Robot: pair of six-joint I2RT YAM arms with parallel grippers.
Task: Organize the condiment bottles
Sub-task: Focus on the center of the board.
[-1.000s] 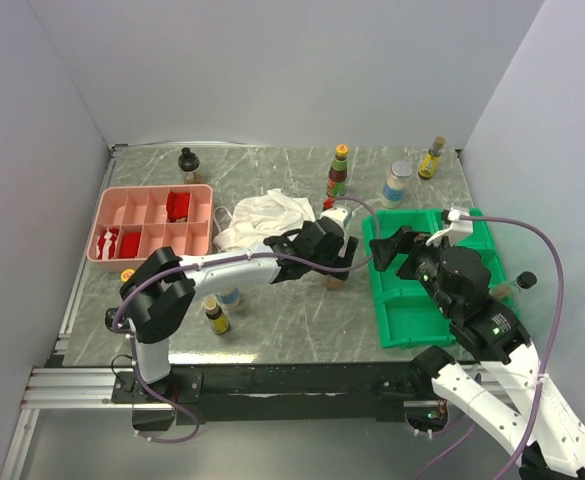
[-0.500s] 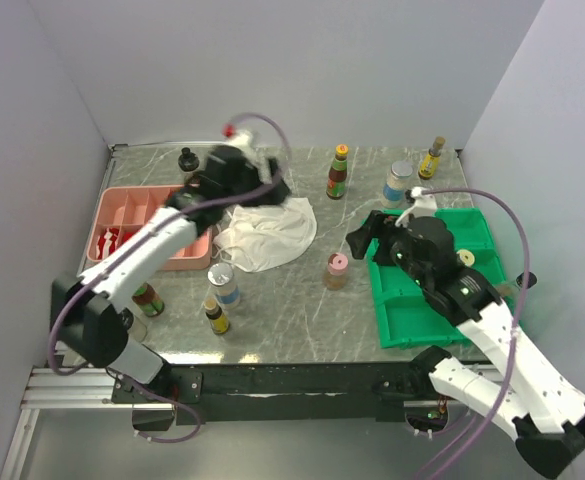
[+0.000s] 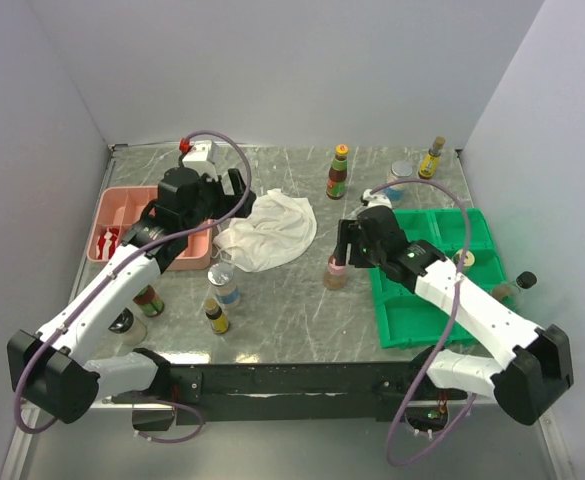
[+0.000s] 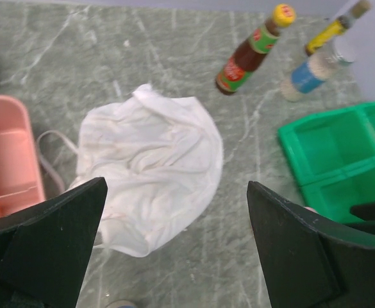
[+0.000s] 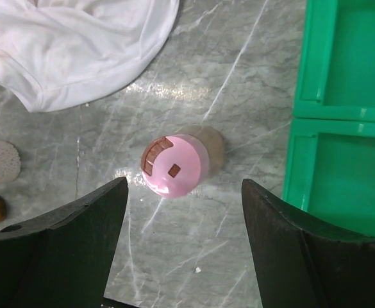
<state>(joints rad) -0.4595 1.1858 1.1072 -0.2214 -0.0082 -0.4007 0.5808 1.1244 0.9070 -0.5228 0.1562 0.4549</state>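
A pink-capped bottle (image 3: 335,270) stands upright on the table just left of the green tray. My right gripper (image 3: 344,240) hangs over it, open; in the right wrist view the pink cap (image 5: 174,165) sits just beyond the fingertip line of the gripper (image 5: 184,186), touching neither finger. My left gripper (image 3: 234,200) is open and empty above the pink tray's right end, facing the white cloth (image 4: 149,160). A red-labelled yellow-capped bottle (image 3: 338,172), a blue-labelled jar (image 3: 399,178) and a small yellow bottle (image 3: 432,158) stand at the back. More bottles (image 3: 224,283) cluster front left.
The pink compartment tray (image 3: 107,215) lies at the left. The green tray (image 3: 412,320) lies at the right with one bottle (image 3: 463,260) in it and another (image 3: 517,287) beside its right edge. The white cloth (image 3: 267,230) is crumpled mid-table.
My left arm has swung from the pink-capped bottle back to the left over the pink tray. My right arm has moved left from the green tray to above that bottle, its jaws narrowing.
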